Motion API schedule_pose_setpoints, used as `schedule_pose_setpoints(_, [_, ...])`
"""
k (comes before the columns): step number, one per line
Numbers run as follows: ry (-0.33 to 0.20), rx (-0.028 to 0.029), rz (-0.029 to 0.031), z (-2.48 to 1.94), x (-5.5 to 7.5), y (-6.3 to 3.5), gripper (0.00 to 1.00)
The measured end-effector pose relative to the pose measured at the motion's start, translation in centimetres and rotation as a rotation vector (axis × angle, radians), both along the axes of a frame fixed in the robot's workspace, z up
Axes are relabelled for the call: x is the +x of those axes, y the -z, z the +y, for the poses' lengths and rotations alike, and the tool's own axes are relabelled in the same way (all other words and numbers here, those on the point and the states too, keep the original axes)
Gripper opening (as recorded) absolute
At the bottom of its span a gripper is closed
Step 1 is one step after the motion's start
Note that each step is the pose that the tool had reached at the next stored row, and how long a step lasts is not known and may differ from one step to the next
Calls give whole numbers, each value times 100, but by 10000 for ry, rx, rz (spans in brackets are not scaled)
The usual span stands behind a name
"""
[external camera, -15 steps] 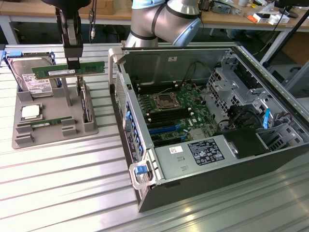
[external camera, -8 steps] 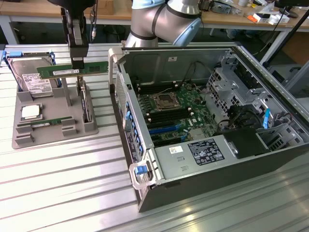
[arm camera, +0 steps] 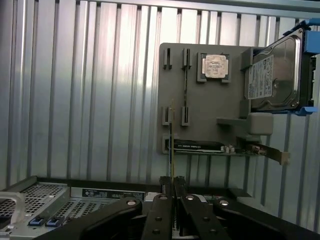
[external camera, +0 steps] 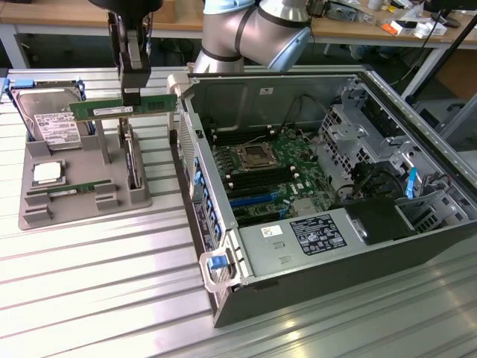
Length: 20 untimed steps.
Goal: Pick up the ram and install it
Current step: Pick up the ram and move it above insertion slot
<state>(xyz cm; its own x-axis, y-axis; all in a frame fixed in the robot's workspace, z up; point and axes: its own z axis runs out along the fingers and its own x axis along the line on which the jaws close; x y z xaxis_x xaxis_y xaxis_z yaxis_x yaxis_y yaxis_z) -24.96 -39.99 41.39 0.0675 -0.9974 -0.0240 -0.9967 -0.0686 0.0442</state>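
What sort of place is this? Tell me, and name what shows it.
Likely a robotics lab for computer assembly: an open computer case on a ribbed metal table, a grey parts fixture holding a hard drive, cluttered workbenches behind.

No print legible anywhere. On hard drive [external camera: 41,101], upper left of exterior view, white label [external camera: 56,128] with lines of type too small to read. Pale sticker on ram [external camera: 123,110], upper left, unreadable. Black label [external camera: 317,233] and small white sticker [external camera: 272,231] on silver box [external camera: 257,257], lower centre: marks only, no words made out.
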Motion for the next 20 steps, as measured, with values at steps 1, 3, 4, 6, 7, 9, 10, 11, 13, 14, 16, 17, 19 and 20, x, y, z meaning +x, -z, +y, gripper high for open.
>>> schedule_pose_setpoints(1, [0, 0, 0, 0, 25, 0, 12])
schedule_pose_setpoints(3, [0, 0, 0, 0, 60, 0, 12])
schedule_pose_setpoints(4, [0, 0, 0, 0, 83, 0, 12])
schedule_pose_setpoints(6, [0, 1, 0, 0, 121, 0, 12])
schedule_pose_setpoints(7, [0, 0, 0, 0, 130, 0, 12])
schedule_pose_setpoints(9, [0, 0, 1, 0, 165, 0, 12])
schedule_pose_setpoints(10, [0, 0, 0, 0, 189, 0, 12])
schedule_pose_setpoints(11, [0, 0, 1, 0, 206, 0, 12])
schedule_pose_setpoints(13, [0, 0, 0, 0, 241, 0, 12])
schedule_pose_setpoints(14, [0, 0, 1, 0, 258, 0, 12])
schedule_pose_setpoints(16, [0, 0, 0, 0, 300, 0, 12])
schedule_pose_setpoints(17, [0, 0, 0, 0, 322, 0, 12])
schedule_pose_setpoints(19, [0, 0, 0, 0, 355, 0, 12])
schedule_pose_setpoints(20, [0, 0, 0, 0, 382, 0, 12])
